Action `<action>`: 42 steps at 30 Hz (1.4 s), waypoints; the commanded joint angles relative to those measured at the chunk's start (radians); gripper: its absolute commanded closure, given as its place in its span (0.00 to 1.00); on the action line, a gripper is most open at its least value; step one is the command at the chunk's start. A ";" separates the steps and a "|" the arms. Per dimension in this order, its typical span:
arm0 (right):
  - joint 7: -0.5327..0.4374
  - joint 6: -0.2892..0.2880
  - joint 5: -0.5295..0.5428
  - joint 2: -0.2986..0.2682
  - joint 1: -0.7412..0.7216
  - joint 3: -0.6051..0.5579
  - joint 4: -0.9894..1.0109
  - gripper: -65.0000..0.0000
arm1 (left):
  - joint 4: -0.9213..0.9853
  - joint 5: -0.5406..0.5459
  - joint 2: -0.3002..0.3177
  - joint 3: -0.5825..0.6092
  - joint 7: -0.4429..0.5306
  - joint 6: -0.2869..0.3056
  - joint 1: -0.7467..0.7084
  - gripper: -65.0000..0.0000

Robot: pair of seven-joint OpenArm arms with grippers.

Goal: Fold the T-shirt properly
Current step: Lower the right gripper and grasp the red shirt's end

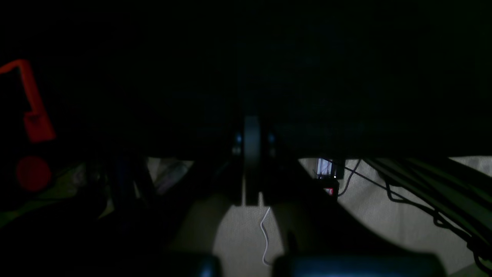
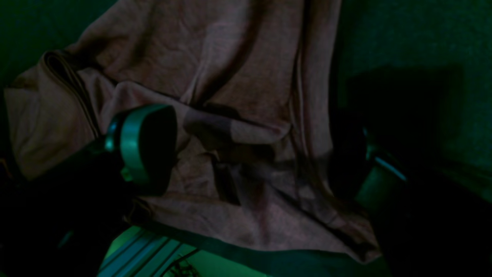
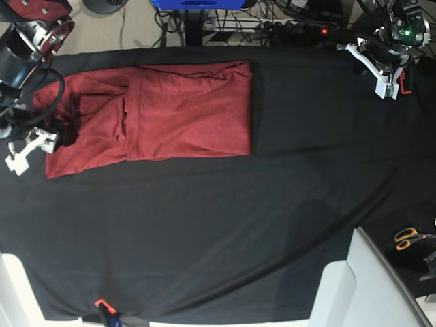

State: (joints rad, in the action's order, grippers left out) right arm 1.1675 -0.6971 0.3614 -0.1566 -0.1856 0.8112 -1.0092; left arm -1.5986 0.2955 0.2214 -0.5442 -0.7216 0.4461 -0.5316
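Your bench [image 3: 272, 225] wears a black cloth, with cables on the pale floor at 12 o'clock. One T-shirt [image 3: 170, 116] lies folded at 10 o'clock (one pair of scissors [image 3: 411, 238] at 4). Right gripper [image 2: 250, 161] straddles its edge, jaws apart; left gripper [image 3: 388, 85] has its jaws together.

Right arm at the base view's left edge, wrist bent down, right gripper [image 2: 253, 154] with jaws spread wide apart. Left arm at the far right corner, left gripper [image 3: 385, 80] with jaws closed together, pointing downward and empty.
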 commanded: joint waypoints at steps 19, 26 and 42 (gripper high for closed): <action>0.091 -0.001 -0.006 0.027 0.054 -0.068 -0.009 0.17 | 0.056 0.008 0.013 -0.007 0.013 0.001 0.020 1.00; 0.081 -0.001 0.123 0.045 0.096 -0.191 -0.040 0.30 | 0.057 0.008 0.013 -0.007 0.013 0.001 0.029 1.00; 0.081 -0.001 0.132 0.042 0.097 -0.217 -0.032 0.67 | 0.057 0.008 0.013 -0.006 0.013 0.001 0.034 1.00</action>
State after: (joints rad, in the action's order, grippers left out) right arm 1.2076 -0.6987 0.5167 -0.1188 -0.0895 0.6003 -1.0431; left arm -1.5276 0.2951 0.2214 -0.5442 -0.7212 0.4458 -0.4961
